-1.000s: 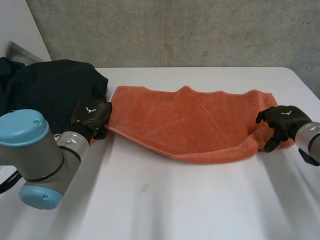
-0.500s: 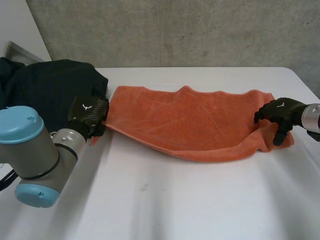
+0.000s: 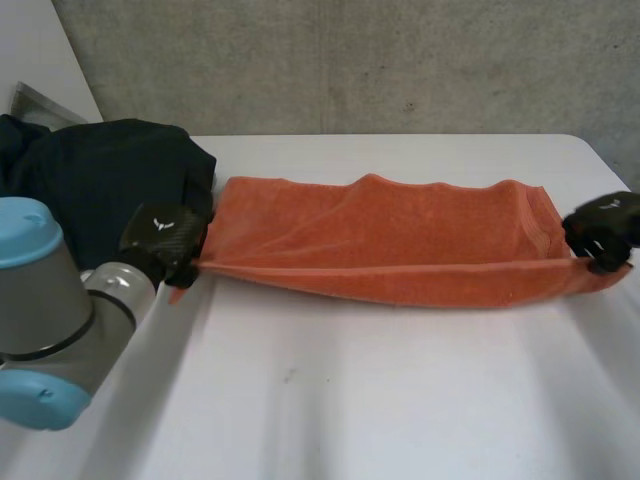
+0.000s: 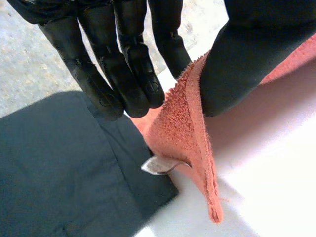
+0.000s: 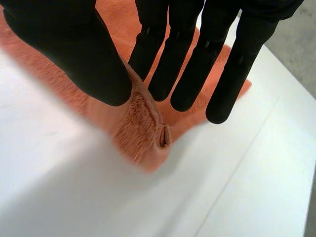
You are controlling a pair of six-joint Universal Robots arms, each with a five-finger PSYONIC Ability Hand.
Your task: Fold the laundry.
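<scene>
A white table [image 3: 400, 400] carries the laundry. An orange towel [image 3: 400, 235] is stretched along it, nearer the far edge than the near one, from beside the dark pile to the table's right edge. Its near hem is raised and drawn into a straight line between the two hands, while the far part rests on the table. This tension is judged to serve as a way to straighten and spread the towel, since a taut edge can be laid down evenly. A pile of dark clothing [image 3: 100, 175] is heaped at the far left corner, apparently set aside for later. The left hand [image 3: 160, 238] is placed at the towel's left near corner, which is pinched between straight fingers [image 4: 133, 74] and the thumb. The right hand [image 3: 600, 225] is placed at the opposite corner, the cloth being nipped between thumb and extended fingers [image 5: 185, 64]. A small pale label [image 4: 159, 165] is seen hanging from the hem under the left hand.
</scene>
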